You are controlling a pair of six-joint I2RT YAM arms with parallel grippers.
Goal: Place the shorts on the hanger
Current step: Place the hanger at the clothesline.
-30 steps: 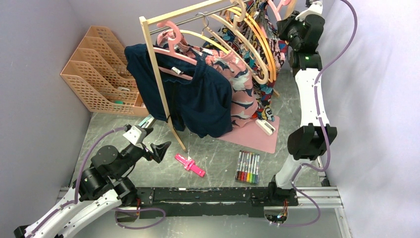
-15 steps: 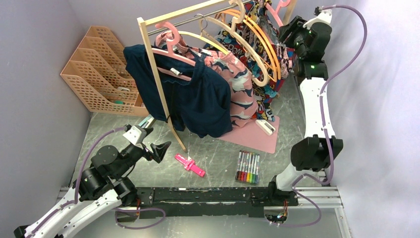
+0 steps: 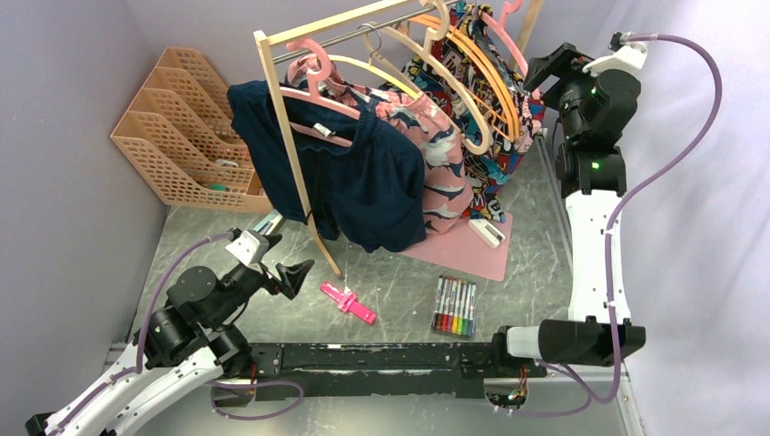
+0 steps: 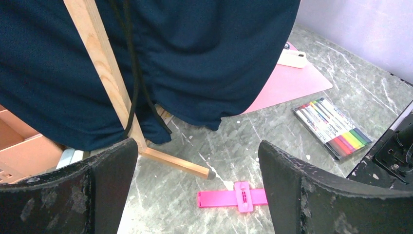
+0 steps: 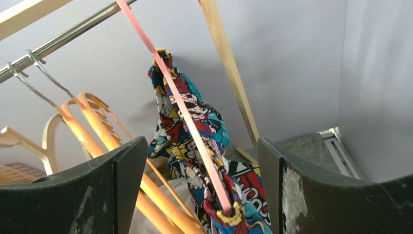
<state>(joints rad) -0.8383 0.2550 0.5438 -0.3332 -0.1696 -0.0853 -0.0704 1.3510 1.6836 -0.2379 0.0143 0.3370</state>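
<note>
Holding the right gripper point(image 5: 202, 146) wide apart and gripping nothing, high up at the far right end of the wooden rack point(image 3: 283, 104). Facing the shorts point(image 5: 209, 126) straight ahead, just beyond the fingertips and centred in the gap between the jaws as viewed from the right wrist. Finding them draping over the hanger point(image 5: 174, 107), bunching along its pale-pink arm and trailing downward, the long axis of the cloth running steeply down. Watching that pink arm slanting from upper left to lower right across the gap, its lower end lying near the middle between the fingers, so probably calling for a straight pull backward rather than any sideways sweep that might be snagging it. Noting orange hangers point(image 5: 83, 122) crowding just beside the shorts on the left of that view, and a rack post point(image 5: 228, 63) leaning just behind them. Not managing to tell whether the hanger's hook is sitting on the metal rod point(image 5: 58, 41), that part falling outside the wrist view and getting lost in clutter from above. Holding the left gripper point(image 4: 197, 151) equally wide and empty, well above the table point(image 4: 292, 122) at the near left, pointing toward the navy garment point(image 4: 195, 48) and a pink clip point(image 4: 234, 197), well apart from the shorts. Judging the right arm by far the nearer of the two, and the placing itself looking close to done, pending that unseen hook.
</note>
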